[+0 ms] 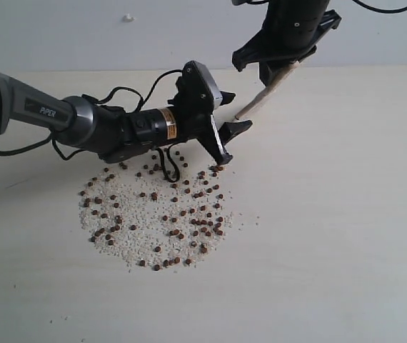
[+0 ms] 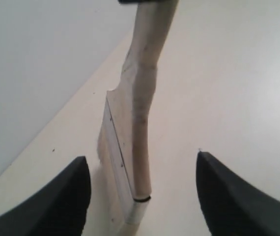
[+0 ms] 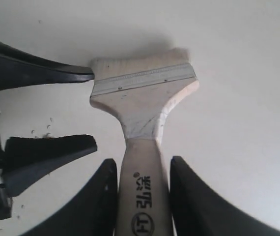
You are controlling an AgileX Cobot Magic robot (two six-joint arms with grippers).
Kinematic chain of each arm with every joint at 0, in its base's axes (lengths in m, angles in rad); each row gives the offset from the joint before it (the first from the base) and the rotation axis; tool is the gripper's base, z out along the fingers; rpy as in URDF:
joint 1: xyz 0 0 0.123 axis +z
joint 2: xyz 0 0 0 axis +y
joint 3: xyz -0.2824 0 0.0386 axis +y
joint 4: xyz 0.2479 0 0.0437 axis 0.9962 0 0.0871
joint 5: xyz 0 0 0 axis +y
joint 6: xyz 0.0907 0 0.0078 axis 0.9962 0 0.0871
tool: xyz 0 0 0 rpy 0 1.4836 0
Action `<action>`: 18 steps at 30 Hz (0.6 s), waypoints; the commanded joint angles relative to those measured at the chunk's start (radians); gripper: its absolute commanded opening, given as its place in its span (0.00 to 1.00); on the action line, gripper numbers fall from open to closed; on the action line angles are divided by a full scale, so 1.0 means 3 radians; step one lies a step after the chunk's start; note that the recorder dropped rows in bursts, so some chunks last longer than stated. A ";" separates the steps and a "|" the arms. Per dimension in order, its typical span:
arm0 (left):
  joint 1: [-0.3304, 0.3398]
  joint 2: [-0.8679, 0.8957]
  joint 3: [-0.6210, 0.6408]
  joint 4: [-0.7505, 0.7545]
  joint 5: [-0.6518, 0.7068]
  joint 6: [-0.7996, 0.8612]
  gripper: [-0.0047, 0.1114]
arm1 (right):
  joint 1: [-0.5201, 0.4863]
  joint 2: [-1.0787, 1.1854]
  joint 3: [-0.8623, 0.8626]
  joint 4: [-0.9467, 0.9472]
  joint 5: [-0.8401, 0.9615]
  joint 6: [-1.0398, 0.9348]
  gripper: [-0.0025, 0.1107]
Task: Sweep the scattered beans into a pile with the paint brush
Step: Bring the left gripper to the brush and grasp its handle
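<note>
My right gripper hangs from above, clamped on the brush handle. Brush tilted, head low just past the beans. My left gripper is stretched out low and sideways over the beans, jaws apart beside the brush head.

Left arm grey and black, white PIPER lettering, yellow label, looped black cables, black tapered jaws

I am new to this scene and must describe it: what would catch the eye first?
A round patch of reddish-brown beans and pale crumbs lies scattered on the table, partly under the left arm. Beyond it the right tool grips a brush by its handle, bristles above the table. The left tool stands open beside the brush head.
</note>
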 commanded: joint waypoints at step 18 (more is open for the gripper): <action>-0.0107 0.0370 -0.0395 -0.0233 0.0013 -0.0012 0.29 | -0.0009 -0.0043 -0.0166 0.0232 0.0037 -0.0005 0.02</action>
